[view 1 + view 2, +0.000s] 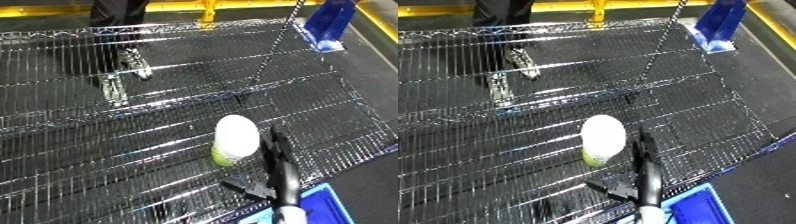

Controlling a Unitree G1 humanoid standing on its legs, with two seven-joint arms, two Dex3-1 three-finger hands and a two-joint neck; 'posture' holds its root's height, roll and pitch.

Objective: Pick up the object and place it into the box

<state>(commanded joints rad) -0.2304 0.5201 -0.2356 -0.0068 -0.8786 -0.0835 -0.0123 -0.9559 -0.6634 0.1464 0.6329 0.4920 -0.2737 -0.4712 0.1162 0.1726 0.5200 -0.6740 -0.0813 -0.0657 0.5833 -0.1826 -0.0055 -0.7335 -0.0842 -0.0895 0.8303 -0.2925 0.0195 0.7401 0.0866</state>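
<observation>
Wire mesh shelf fills most of both views, shiny chrome over dark floor, yellow rail along the top edge. Bottle stands upright on the mesh, lower middle, white body with a yellow-green end toward the lower left. Right hand comes in from the lower edge just right of the bottle, fingers straight and pointing up the mesh alongside it, thumb sticking out lower left; fingers apart and holding nothing, contact with the bottle can't be told. Blue bin corner shows at the lower right, below the shelf edge, near the right wrist. Second blue object stands at the upper right corner of the shelf. A person's two shoes show through the mesh upper left, well apart from the bottle. Thin rod slants across the upper middle. Left hand not visible.
</observation>
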